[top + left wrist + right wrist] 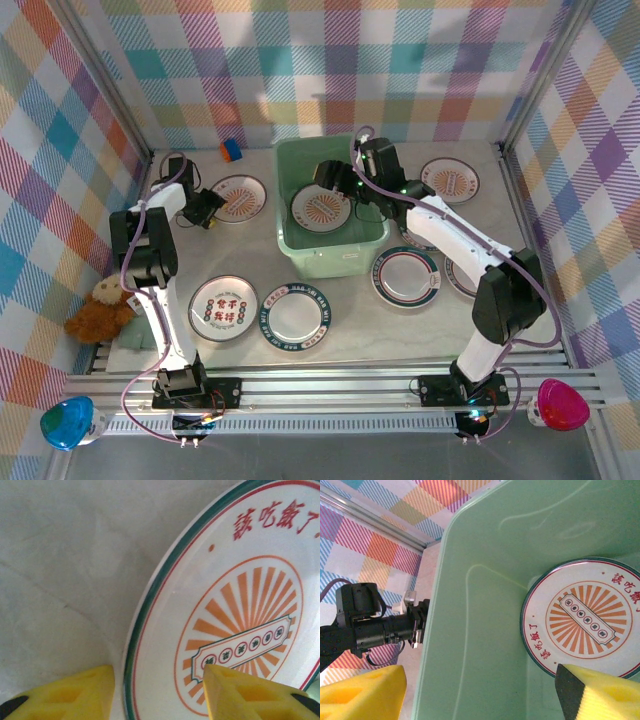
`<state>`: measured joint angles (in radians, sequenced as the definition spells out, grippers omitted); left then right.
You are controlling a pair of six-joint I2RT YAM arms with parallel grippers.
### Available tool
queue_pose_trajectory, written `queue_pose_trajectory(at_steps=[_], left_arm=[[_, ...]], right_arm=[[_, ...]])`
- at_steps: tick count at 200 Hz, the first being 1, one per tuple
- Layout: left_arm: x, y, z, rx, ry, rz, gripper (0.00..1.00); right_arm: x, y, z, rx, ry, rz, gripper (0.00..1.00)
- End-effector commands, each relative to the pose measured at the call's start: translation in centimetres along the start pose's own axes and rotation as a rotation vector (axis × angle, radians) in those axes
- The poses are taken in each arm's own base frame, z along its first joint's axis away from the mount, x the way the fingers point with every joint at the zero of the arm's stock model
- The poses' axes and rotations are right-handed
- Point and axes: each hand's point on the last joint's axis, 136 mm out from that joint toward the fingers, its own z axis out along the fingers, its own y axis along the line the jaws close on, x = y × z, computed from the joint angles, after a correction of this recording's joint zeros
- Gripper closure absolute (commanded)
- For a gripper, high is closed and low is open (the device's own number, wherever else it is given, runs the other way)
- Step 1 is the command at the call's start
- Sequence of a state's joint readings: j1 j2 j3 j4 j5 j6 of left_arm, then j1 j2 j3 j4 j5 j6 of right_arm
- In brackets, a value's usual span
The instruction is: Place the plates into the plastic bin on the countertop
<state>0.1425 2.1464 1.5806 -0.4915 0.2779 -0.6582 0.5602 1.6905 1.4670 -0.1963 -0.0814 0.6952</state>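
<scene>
Plates [223, 308] lie spread over the beige countertop [350, 345] around a mint-green plastic bin [340, 255]. From above, one sunburst plate [322, 208] is seen flat on the bin's floor. The right gripper [333, 182] hangs over the bin, above that plate. The left gripper [213, 211] sits low at the left edge of a second sunburst plate [240, 198], which rests on the countertop just left of the bin. A brown teddy bear [100, 312] lies by the left wall and a small blue-and-orange block [232, 150] at the back.

The left wrist camera shows what the overhead view cannot. The left gripper's yellow fingers [75, 695] stand apart, one over bare countertop and the other over the plate's printed face. The teal-and-red rim runs between them, unclamped.

The right wrist camera shows the right gripper's foam fingers [360, 692] spread wide and holding nothing. One appears outside the bin's wall and one inside, with the left arm [375, 627] visible beyond the wall.
</scene>
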Motion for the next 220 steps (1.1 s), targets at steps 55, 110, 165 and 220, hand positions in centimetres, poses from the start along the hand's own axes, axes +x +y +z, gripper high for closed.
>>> queue_pose_trajectory(at_steps=[55,110,165,220], left_arm=[[-0.4,0.2,1.5,0.026,0.013,-0.004,0.65],[0.3,0.1,1.0,0.049,0.023,0.006,0.78],[0.8,-0.7,-0.9,0.103,0.016,0.020,0.89],[1.6,-2.1,-4.9,0.175,-0.014,0.046,0.98]], right_arm=[[-0.9,0.7,0.2,-0.026,-0.005,0.021,0.22],[-0.7,0.7,-0.2,-0.029,-0.001,0.042,0.22],[-0.6,0.7,-1.1,-0.033,-0.015,0.069,0.23],[-0.4,0.9,-2.1,-0.042,-0.018,0.104,0.23]])
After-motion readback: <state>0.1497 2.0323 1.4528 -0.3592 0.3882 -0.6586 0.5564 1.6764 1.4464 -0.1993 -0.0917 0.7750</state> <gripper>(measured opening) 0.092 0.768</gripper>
